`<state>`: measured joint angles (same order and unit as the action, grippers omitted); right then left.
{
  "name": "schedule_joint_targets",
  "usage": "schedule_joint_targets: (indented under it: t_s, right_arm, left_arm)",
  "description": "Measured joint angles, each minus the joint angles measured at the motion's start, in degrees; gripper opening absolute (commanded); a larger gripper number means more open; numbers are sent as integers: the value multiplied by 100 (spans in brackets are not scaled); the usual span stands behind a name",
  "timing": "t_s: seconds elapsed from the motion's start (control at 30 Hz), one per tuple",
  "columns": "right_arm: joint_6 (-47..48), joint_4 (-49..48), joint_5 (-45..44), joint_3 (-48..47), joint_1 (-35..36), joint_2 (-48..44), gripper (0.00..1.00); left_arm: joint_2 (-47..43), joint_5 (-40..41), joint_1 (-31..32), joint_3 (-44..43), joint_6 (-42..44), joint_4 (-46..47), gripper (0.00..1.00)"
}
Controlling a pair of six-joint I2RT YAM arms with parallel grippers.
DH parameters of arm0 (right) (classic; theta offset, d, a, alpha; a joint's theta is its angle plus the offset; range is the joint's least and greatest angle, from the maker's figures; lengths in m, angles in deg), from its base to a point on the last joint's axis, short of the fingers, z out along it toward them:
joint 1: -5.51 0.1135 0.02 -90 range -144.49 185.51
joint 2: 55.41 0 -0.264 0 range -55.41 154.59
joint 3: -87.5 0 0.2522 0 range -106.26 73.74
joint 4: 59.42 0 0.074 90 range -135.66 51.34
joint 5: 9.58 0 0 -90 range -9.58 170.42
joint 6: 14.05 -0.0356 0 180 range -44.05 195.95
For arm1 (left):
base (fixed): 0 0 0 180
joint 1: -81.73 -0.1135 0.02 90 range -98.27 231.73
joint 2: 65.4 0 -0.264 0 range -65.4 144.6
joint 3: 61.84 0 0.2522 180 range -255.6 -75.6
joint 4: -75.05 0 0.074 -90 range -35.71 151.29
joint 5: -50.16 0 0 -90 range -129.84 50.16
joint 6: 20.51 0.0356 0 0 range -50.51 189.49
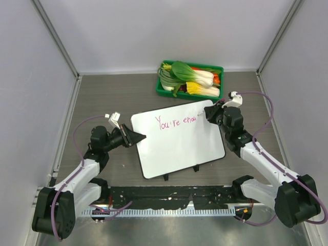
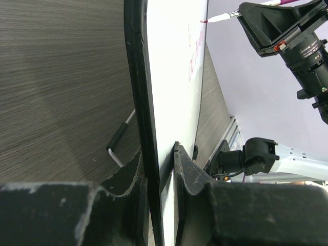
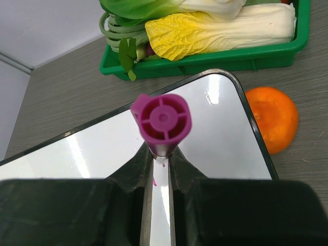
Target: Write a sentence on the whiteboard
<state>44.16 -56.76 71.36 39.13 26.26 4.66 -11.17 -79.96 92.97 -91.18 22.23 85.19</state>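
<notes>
Lying at the centre of the top view, the whiteboard [image 1: 179, 148] is resting on the grey table [image 1: 102, 97], its upper edge rising toward the right of the frame. The left gripper [image 1: 139, 137] is clenching the board's left edge; the left wrist view is showing one finger on each face. The right gripper [image 1: 207, 114] is grasping a magenta marker [image 3: 161, 120] at the board's upper right corner, with the marker tip pointing at the right end of the sentence [image 1: 176, 121]. The sentence is running along the upper part of the board and is reading "You're enou". A green tray [image 1: 160, 88] of vegetables [image 1: 197, 77] is sitting at the upper centre. An orange [image 3: 271, 118] is lying just beside the board's corner in the right wrist view.
</notes>
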Motion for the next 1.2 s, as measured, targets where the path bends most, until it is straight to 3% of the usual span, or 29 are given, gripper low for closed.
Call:
schedule_joint_targets:
  t_s: [1.2]
  right_arm:
    - [15, 85, 103, 201, -15, -225, 1]
  left_arm:
    - [0, 2, 2, 0, 0, 0, 0]
